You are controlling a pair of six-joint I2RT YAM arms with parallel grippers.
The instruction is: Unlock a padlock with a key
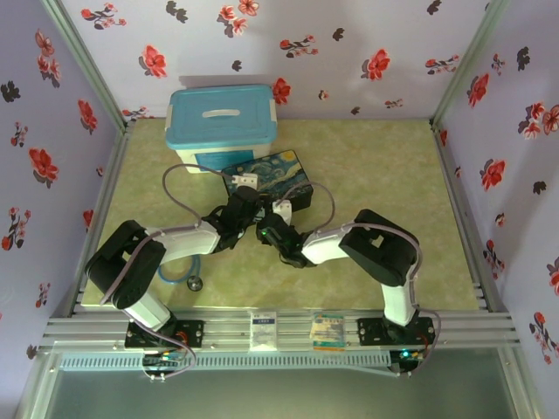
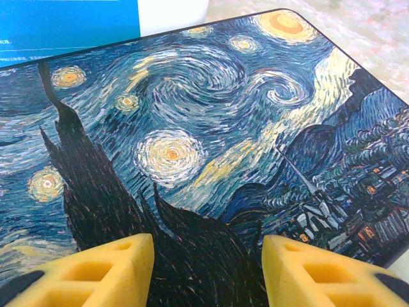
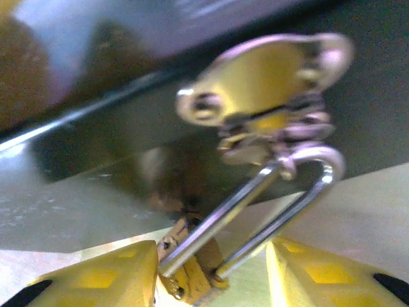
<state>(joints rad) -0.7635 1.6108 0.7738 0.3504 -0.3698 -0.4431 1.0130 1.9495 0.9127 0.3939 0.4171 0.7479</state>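
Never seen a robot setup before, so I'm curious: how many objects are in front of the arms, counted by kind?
Boxes: 2 (blue bin, painted box)
Padlock: 1
Stethoscope: 1
Total: 4

The padlock (image 3: 217, 224) hangs from the hasp (image 3: 262, 77) on the box (image 1: 271, 179) (a bin (image 1: 223, 122) stands just behind).
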